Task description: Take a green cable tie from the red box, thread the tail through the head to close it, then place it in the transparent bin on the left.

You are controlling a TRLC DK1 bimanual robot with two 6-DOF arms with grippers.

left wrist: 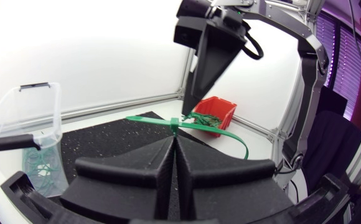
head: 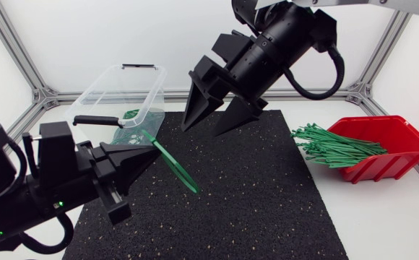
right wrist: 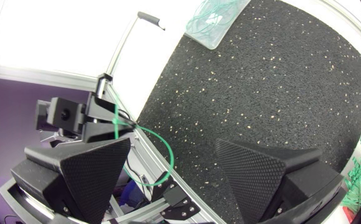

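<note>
Black speckled rubber mat lies on the white table. At the mat's left edge, the left gripper is clamped on a green cable tie. Above the mat's far edge, the right gripper stands wide open and empty. The transparent bin sits at the mat's far-left corner, the red box off its right edge.

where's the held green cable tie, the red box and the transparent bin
green cable tie (head: 173,165), head view, middle of its strap
red box (head: 399,155), head view, its red outer side wall
transparent bin (head: 126,90), head view, its clear side wall
</note>
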